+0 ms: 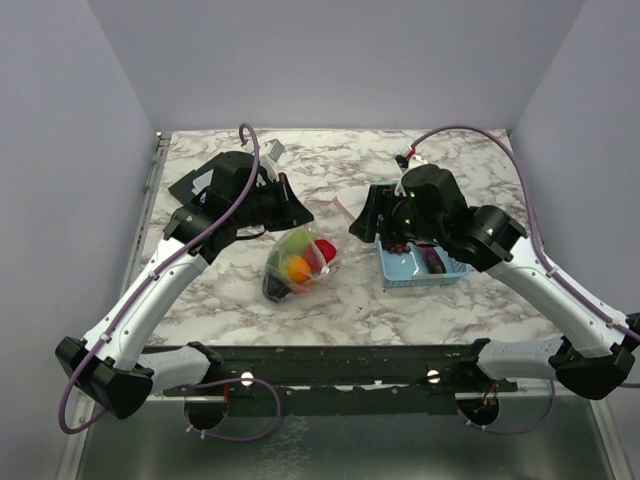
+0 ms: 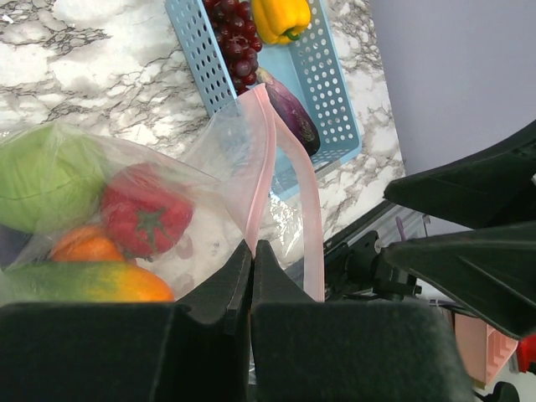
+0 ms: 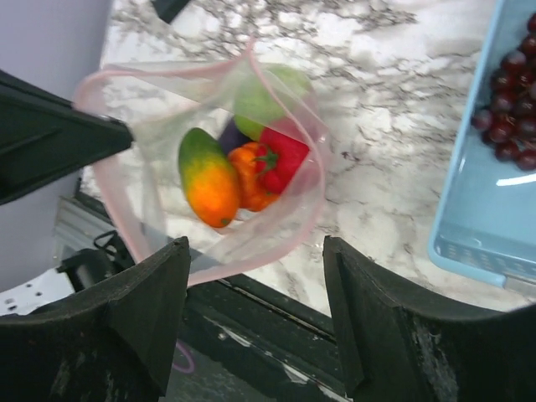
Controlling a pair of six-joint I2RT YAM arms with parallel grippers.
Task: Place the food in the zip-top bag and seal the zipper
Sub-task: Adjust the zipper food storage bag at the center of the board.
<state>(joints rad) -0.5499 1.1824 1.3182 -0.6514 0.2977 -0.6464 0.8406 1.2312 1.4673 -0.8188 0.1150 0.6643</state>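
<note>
The clear zip-top bag (image 1: 318, 243) lies mid-table with its mouth held up. Inside it are a green cabbage (image 2: 42, 180), a red tomato (image 2: 146, 213), an orange pumpkin (image 2: 84, 243) and an orange-green piece (image 3: 209, 180). My left gripper (image 2: 251, 248) is shut on the pinkish zipper strip (image 2: 261, 159) at one side of the mouth. My right gripper (image 3: 255, 251) is open and empty, hovering above the open bag mouth (image 3: 201, 151), between the bag and the basket in the top view (image 1: 362, 226). Dark grapes (image 2: 234, 42), a yellow piece (image 2: 280, 17) and a purple eggplant (image 2: 293, 113) lie in the basket.
The light-blue slotted basket (image 1: 400, 276) stands right of the bag, under my right wrist; it also shows in the right wrist view (image 3: 469, 218). A black flat piece (image 1: 185, 188) lies at the back left. The dark front rail (image 1: 330, 365) runs along the near table edge.
</note>
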